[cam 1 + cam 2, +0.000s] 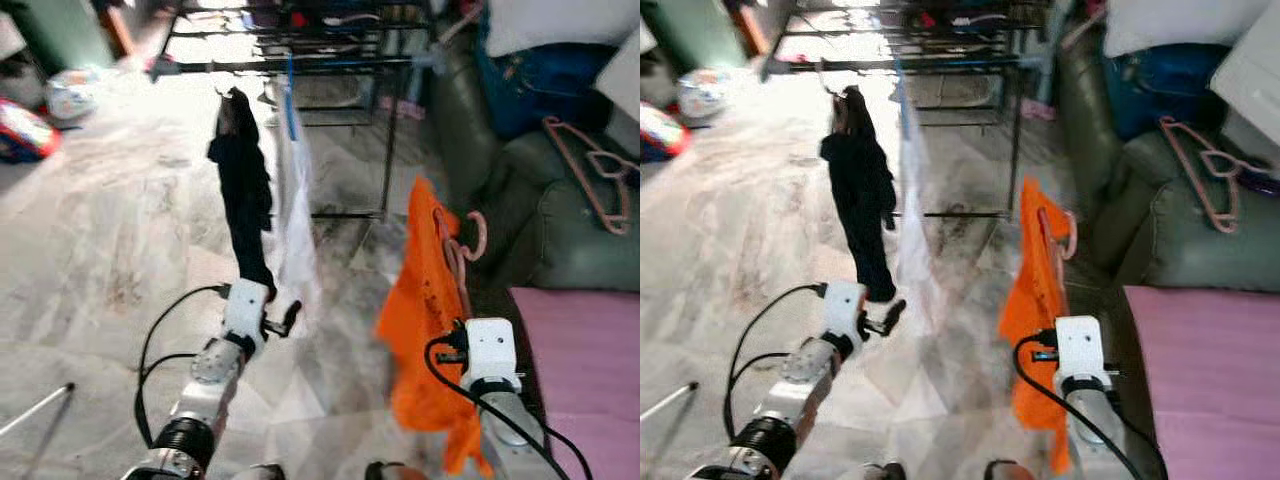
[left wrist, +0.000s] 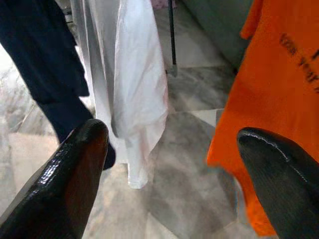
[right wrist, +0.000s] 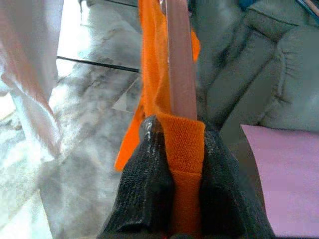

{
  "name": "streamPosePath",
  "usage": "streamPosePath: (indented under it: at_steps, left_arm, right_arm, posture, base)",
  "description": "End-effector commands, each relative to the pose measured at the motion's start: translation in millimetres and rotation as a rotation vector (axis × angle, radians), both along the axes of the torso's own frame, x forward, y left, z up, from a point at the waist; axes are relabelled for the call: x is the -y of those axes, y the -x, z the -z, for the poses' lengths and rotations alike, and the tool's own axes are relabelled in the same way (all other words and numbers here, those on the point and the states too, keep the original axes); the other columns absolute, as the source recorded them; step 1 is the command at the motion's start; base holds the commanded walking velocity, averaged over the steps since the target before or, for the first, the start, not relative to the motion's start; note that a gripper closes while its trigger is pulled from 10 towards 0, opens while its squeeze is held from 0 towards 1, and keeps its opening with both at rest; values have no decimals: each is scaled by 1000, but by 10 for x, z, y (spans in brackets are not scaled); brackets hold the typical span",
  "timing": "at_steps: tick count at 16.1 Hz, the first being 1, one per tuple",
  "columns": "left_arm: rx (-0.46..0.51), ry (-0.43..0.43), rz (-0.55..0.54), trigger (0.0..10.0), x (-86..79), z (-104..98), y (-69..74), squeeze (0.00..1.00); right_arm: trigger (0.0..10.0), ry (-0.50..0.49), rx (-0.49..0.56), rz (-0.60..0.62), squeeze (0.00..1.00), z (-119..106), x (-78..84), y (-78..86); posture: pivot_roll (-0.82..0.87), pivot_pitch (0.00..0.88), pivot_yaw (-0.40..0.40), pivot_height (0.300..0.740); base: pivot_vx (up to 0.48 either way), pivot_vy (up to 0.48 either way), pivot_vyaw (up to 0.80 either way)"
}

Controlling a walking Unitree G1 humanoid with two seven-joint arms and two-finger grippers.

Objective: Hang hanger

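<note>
A: Marble floor [image 1: 120, 250] low in frame; what's the right gripper [image 3: 177, 144] got?
B: It's clamped on the shirt [image 1: 425, 330] and pink hanger [image 1: 455, 250], centre-right. Light, limp cloth; the stiff hanger is probably the surer hold.
A: Left gripper [image 2: 169, 164]?
B: Gaping, holding nothing. Rail [image 1: 300, 66] at top.

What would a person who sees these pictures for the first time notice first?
The bright orange shirt on its pink hanger, pinched by the right tool, stands out against the grey floor. Ahead, a black garment and a white garment hang from the rack, with the open left tool just below them.
</note>
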State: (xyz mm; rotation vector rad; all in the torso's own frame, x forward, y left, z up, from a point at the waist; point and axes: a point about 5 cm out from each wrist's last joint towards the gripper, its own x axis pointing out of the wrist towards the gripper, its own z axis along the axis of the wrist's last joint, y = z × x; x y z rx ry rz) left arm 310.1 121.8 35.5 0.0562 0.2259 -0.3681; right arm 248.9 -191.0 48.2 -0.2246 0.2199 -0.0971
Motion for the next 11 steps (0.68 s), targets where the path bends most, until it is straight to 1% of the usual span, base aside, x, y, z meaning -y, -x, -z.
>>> streamPosePath:
  at_steps: [1, 3, 4, 11]
  left_arm:
    - [-11, -8, -4, 10000, -58, 31, 20, 0]
    - [-14, -5, 1, 10000, -54, 39, 26, 0]
    - [-16, -5, 4, 10000, -54, 47, 33, 0]
    - [-23, -11, 23, 10000, -28, 78, 60, 0]
  right_arm:
    - [10000, 1, 23, -9, 0, -40, -37, -25]
    - [10000, -15, 18, -20, 0, -28, -46, -18]
    - [10000, -49, 13, -43, 0, -20, -73, -12]
    - [10000, -77, 2, -64, 0, -9, -102, -12]
  posture:
    - [-109, 141, 52, 740]
    - [-110, 143, 52, 740]
    - [-110, 144, 52, 740]
    - [-114, 147, 51, 740]
  base:
    - [0, 480, 0]
    - [0, 480, 0]
    - [0, 480, 0]
    - [0, 480, 0]
